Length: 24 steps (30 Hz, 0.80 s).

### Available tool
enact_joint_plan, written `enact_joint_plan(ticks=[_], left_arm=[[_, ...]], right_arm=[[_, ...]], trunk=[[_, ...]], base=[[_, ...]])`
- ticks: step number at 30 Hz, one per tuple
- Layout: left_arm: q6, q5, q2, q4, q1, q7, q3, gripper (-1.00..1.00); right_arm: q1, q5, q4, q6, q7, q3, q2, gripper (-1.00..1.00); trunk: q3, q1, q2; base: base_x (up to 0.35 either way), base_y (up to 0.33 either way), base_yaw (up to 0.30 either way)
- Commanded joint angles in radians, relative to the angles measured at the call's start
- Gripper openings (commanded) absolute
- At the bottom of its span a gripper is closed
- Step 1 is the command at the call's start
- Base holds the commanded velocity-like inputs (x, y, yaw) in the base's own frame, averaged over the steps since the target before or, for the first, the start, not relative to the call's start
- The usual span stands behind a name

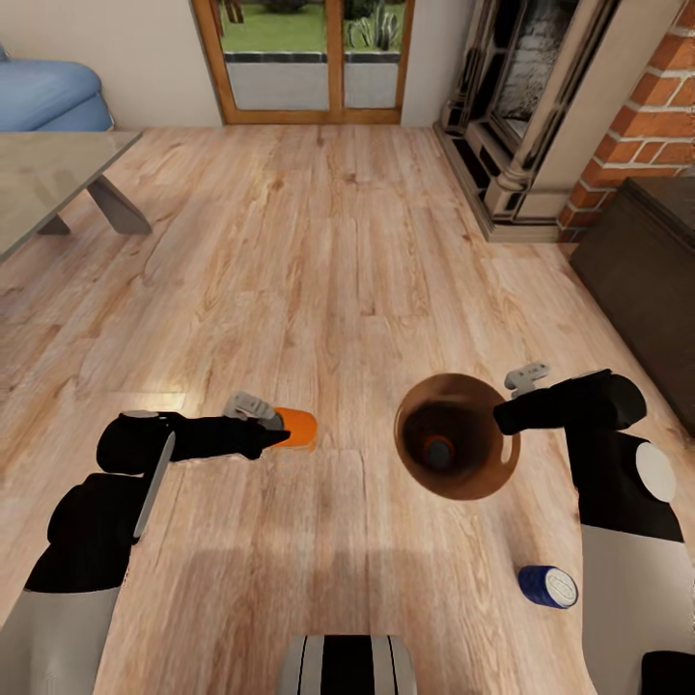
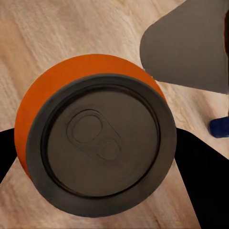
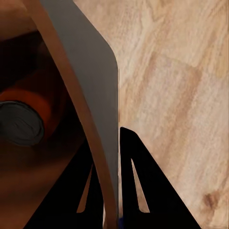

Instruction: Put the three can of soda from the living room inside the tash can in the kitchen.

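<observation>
left hand [image 1: 275,432]: mine, fingers clamped either side of an orange soda can [image 1: 297,428]; left wrist view looks straight down on its dark top with the pull tab
orange soda can: held out in front of me above the wood floor [image 1: 319,251], left of the trash can, not touching it
right hand [image 1: 502,417]: mine, closed on the rim of the trash can [image 1: 454,436]; right wrist view has one finger [image 3: 143,186] outside the wall and the other inside it
trash can: copper-brown, round, held at its right edge, mouth facing up toward my head, out over the floor
second orange can [image 3: 28,112]: lying inside the trash can at the bottom, silver end showing
blue can [image 1: 546,586]: standing upright on the floor, near my right arm, below the trash can in head view, silver end facing up
room: living room, blue sofa [image 1: 48,95] far left, grey tabletop [image 1: 43,174] beside it, brick fireplace [image 1: 541,116] right, dark cabinet [image 1: 652,280] at far right, glass doors [image 1: 304,58] ahead
</observation>
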Motion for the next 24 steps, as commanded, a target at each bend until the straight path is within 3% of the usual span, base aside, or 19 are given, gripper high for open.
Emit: enact_joint_plan(ticks=[1, 7, 11, 14, 20, 24], left_arm=[[0.0, -0.004, 0.002, 0.004, -0.026, -0.008, 0.0, -1.0], [0.0, -0.007, 0.005, 0.046, -0.125, -0.027, -0.002, -1.0], [0.0, -0.007, -0.002, 0.095, -0.18, -0.07, -0.003, -1.0], [0.0, -0.007, -0.006, 0.113, -0.206, -0.102, -0.005, -1.0], [0.0, -0.007, -0.01, 0.162, -0.268, -0.127, -0.007, -1.0], [0.0, -0.008, -0.036, 0.196, -0.294, -0.133, -0.009, -1.0]], right_arm=[[0.0, -0.008, 0.018, 0.008, 0.006, -0.01, 0.001, -1.0], [-0.001, -0.029, 0.101, 0.008, 0.007, -0.061, 0.002, -1.0], [-0.002, -0.097, 0.163, 0.008, -0.003, -0.07, 0.001, -1.0], [-0.004, -0.12, 0.205, 0.008, -0.005, -0.072, 0.0, -1.0], [-0.015, -0.134, 0.291, 0.008, -0.008, -0.075, 0.0, -1.0], [-0.023, -0.135, 0.326, 0.008, -0.011, -0.075, 0.001, -1.0]], trunk=[[0.004, 0.0, 0.0], [0.027, -0.003, 0.002], [0.043, -0.005, 0.003], [0.054, -0.006, 0.003], [0.078, -0.009, 0.005], [0.093, -0.011, 0.006]], base=[[0.0, 0.0, 0.0], [0.0, 0.0, 0.0], [0.0, 0.0, 0.0], [0.0, 0.0, 0.0], [0.0, 0.0, 0.0], [0.0, 0.0, 0.0]])
